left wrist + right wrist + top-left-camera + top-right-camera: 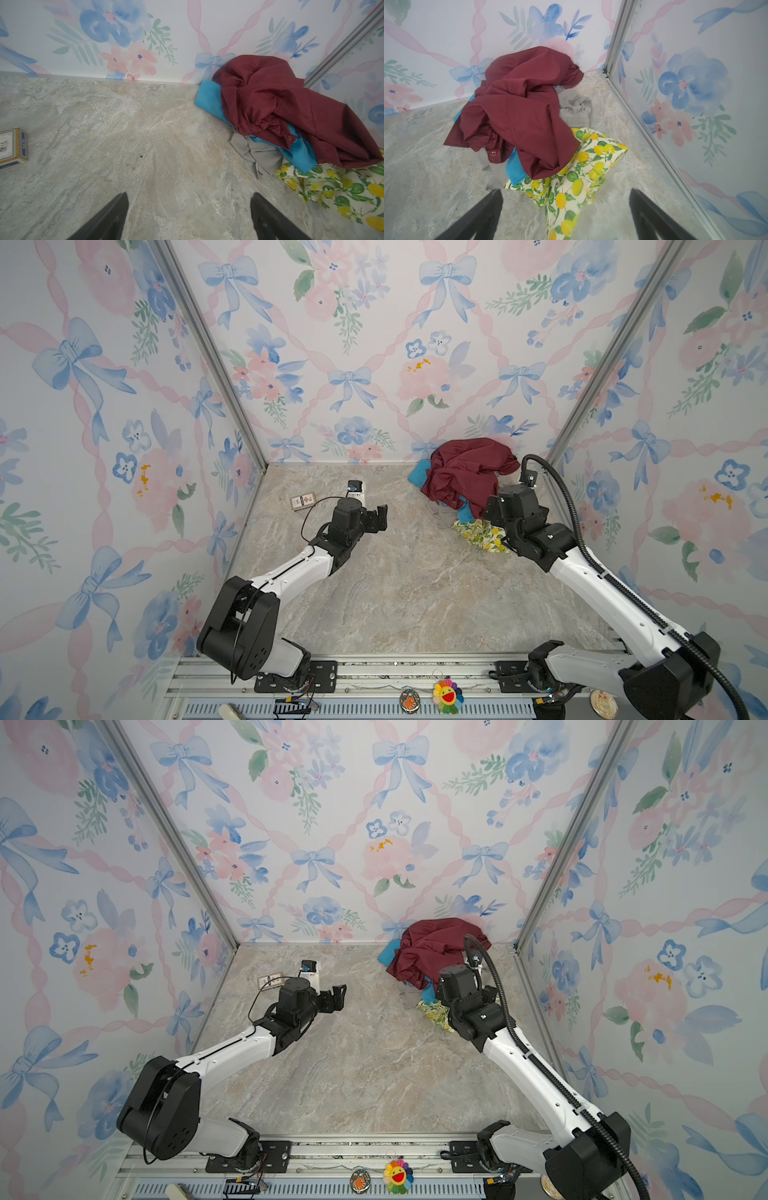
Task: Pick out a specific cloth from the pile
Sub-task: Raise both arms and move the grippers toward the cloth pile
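Note:
The pile (469, 472) lies in the far right corner, topped by a large maroon cloth (519, 108). The turquoise-blue cloth (209, 99) lies under the maroon one. One edge shows at the pile's left (417, 475) and a corner pokes out at the near side (515, 168). My right gripper (565, 190) is open just short of the pile, above the lemon-print cloth (581, 166), gripping nothing. My left gripper (189, 194) hangs open over bare table (380, 514), well left of the pile and pointing toward it.
A grey cloth (255, 153) sticks out beside the turquoise corner, and a pale ribbed piece (575, 110) lies behind the maroon. A small printed box (302, 502) sits far left. Walls and an aluminium post (612, 52) hem the pile in.

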Robot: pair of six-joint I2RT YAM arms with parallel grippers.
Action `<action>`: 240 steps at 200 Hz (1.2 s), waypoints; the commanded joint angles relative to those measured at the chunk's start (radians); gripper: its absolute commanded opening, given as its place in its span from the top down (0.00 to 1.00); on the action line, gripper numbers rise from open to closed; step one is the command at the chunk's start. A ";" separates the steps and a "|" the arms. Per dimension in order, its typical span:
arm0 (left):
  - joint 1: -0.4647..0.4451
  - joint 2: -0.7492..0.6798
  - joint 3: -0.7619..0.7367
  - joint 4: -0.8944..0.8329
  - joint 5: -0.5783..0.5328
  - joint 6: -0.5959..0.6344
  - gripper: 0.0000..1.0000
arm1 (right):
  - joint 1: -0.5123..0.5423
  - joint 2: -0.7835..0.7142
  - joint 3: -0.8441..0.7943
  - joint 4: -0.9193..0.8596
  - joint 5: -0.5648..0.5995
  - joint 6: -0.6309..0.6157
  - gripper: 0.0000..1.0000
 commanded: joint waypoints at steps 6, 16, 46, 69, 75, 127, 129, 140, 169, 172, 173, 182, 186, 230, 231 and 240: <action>-0.005 0.020 0.026 -0.026 0.107 -0.038 0.08 | 0.041 0.071 0.037 -0.030 -0.010 0.016 0.01; -0.007 0.023 0.027 -0.026 0.111 -0.039 0.08 | 0.049 0.093 0.041 -0.027 -0.029 0.025 0.01; -0.017 0.025 0.029 -0.026 0.119 -0.047 0.10 | 0.050 0.123 0.044 -0.003 -0.088 0.033 0.00; -0.034 0.027 0.032 -0.026 0.120 -0.044 0.10 | 0.047 0.136 0.053 -0.016 -0.105 0.039 0.00; -0.039 0.027 0.031 -0.025 0.119 -0.043 0.11 | 0.044 0.137 0.056 -0.023 -0.110 0.044 0.00; -0.102 0.024 0.033 -0.031 0.086 -0.020 0.12 | -0.076 0.047 -0.052 -0.018 -0.202 0.129 0.01; -0.105 0.022 0.033 -0.032 0.084 -0.020 0.12 | -0.084 0.040 -0.059 -0.015 -0.207 0.133 0.02; -0.124 0.021 0.033 -0.034 0.074 -0.011 0.12 | -0.120 -0.003 -0.098 -0.002 -0.227 0.151 0.02; -0.173 0.015 0.035 -0.046 0.048 0.015 0.13 | -0.235 -0.102 -0.186 0.016 -0.297 0.187 0.02; -0.177 0.014 0.036 -0.046 0.047 0.017 0.13 | -0.246 -0.111 -0.194 0.017 -0.305 0.187 0.02; -0.179 0.014 0.036 -0.046 0.046 0.018 0.13 | -0.251 -0.113 -0.197 0.016 -0.309 0.187 0.02; -0.195 0.011 0.036 -0.047 0.036 0.026 0.13 | -0.291 -0.133 -0.213 0.019 -0.340 0.187 0.02; -0.203 0.011 0.035 -0.048 0.031 0.031 0.13 | -0.307 -0.142 -0.220 0.021 -0.355 0.187 0.02; -0.290 0.016 0.043 -0.074 -0.027 0.100 0.13 | -0.478 -0.166 -0.274 0.071 -0.545 0.258 0.02; -0.292 0.017 0.043 -0.074 -0.027 0.102 0.13 | -0.480 -0.166 -0.274 0.073 -0.547 0.259 0.02; -0.309 0.016 0.043 -0.075 -0.033 0.115 0.12 | -0.506 -0.163 -0.281 0.087 -0.579 0.273 0.02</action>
